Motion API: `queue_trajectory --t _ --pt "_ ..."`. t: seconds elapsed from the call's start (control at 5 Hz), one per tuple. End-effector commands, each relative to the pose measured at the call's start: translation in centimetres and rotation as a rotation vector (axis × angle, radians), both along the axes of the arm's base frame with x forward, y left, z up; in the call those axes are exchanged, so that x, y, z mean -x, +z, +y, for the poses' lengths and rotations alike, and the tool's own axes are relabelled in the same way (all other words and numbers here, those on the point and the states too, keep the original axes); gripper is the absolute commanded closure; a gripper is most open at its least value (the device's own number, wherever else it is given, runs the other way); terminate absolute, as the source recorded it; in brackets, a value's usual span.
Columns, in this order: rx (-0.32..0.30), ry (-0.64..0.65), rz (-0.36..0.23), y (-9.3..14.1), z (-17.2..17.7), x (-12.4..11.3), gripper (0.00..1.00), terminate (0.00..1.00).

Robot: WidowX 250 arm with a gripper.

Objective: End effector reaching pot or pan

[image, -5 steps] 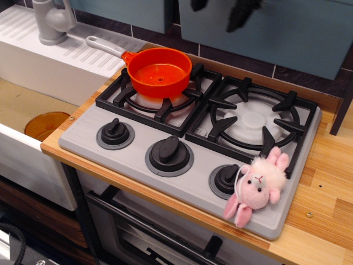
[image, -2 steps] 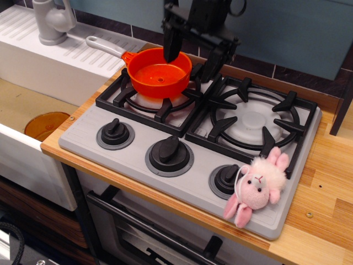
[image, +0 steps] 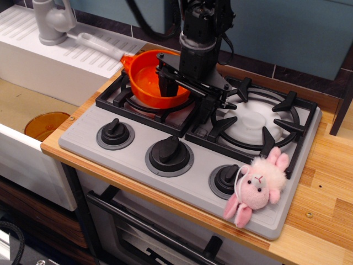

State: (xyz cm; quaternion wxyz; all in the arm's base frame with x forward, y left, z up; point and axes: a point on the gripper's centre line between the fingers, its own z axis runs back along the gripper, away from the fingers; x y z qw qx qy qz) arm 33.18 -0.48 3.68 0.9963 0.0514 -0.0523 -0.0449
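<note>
The orange saucepan sits on the left burner grate of the toy stove. It is tilted, with its light grey handle pointing back left and blurred. My black gripper has come straight down over the pan's right rim. Its jaws are spread: one finger is inside the pan and the other is outside it, over the gap between the burners. The rim lies between the fingers. I cannot tell whether they touch it.
The right burner is bare. Three black knobs line the stove's front. A pink plush bunny lies at the front right corner. A white sink with a grey tap and an amber disc is at the left.
The gripper has dropped from above the pan's far rim to straddle its right rim. The pan has tipped and shifted slightly left, and its handle has swung.
</note>
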Motion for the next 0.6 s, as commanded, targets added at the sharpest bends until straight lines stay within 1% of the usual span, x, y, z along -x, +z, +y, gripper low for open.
queue_trajectory --t 0.0,0.2,0.4 --pt "-0.019 -0.035 -0.046 3.20 0.73 -2.91 0.00 0.00" --pt "-0.019 -0.035 -0.046 3.20 0.73 -2.91 0.00 0.00" --pt "-0.019 -0.035 -0.046 3.20 0.73 -2.91 0.00 1.00"
